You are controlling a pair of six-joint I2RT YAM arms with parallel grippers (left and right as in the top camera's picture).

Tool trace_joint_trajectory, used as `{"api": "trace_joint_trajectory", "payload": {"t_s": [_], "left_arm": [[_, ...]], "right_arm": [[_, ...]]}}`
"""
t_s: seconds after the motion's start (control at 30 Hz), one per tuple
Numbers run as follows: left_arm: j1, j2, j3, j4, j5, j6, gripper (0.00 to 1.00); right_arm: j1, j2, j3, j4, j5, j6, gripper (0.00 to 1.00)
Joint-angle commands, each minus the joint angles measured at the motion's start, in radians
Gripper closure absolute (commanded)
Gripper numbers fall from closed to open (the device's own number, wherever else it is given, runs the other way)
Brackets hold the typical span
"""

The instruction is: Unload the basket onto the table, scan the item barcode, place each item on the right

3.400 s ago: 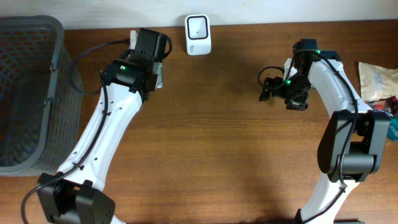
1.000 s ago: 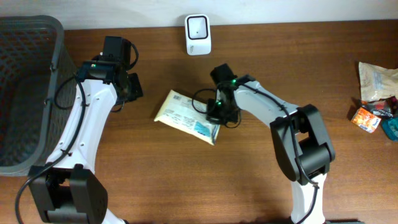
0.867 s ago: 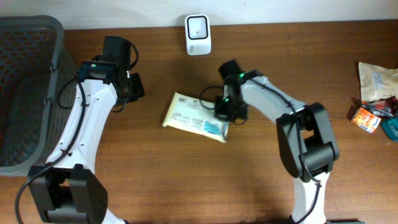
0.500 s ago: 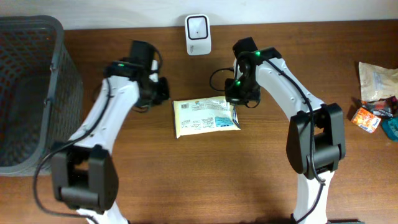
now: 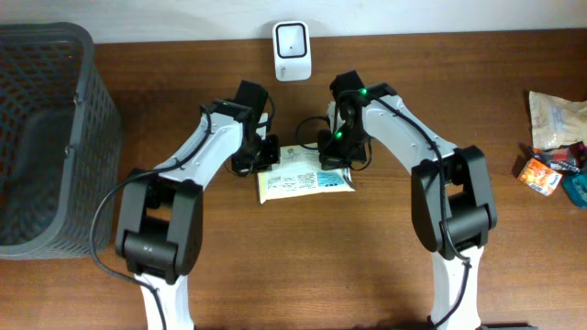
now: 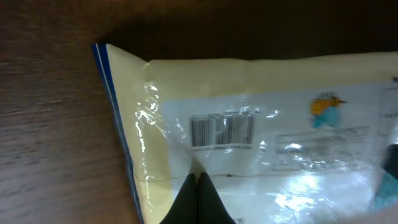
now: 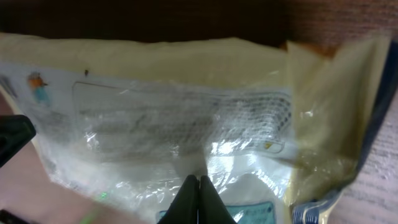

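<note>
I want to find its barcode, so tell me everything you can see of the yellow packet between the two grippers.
The packet is a flat, pale yellow pouch of glossy, crinkled film with a blue side edge and a barcode facing up. It lies level over the wooden table. The left gripper and right gripper, both shut, are over its printed face.

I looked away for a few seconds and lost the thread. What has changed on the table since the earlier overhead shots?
The right claw, gripping the packet, swung it round from tilted to nearly level and slid it a little right. The left claw swept in from the left and shut at the packet's left end, by the barcode. The scanner, basket and snacks stayed put.
</note>
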Motion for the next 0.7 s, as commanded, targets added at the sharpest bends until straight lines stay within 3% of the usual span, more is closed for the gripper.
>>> {"api": "trace_joint_trajectory", "payload": {"t_s": [0.0,0.1,0.2,0.33,0.43,0.53,0.67], "left_arm": [[0.001,0.045,-0.005,-0.002,-0.055,-0.01,1.0],[0.001,0.045,-0.002,-0.011,-0.221,-0.01,1.0],[0.001,0.037,0.024,-0.046,-0.295,-0.01,1.0],[0.001,0.023,0.11,-0.127,-0.306,-0.01,1.0],[0.0,0.01,0.189,-0.177,-0.248,-0.01,1.0],[0.0,0.009,0.211,-0.169,-0.081,-0.01,1.0],[-0.005,0.013,0.19,-0.135,0.065,-0.01,1.0]], "right_arm": [[0.0,0.017,-0.027,0.005,0.106,0.017,0.96],[-0.001,0.017,-0.027,-0.021,0.248,0.018,0.96],[-0.008,0.017,-0.014,-0.071,0.378,0.036,0.96],[-0.026,0.016,0.066,-0.176,0.371,0.035,0.96],[-0.026,0.015,0.163,-0.245,0.248,-0.008,0.96],[-0.026,0.015,0.204,-0.246,0.062,-0.079,0.96],[-0.018,0.018,0.194,-0.206,-0.018,-0.077,0.96]]}}
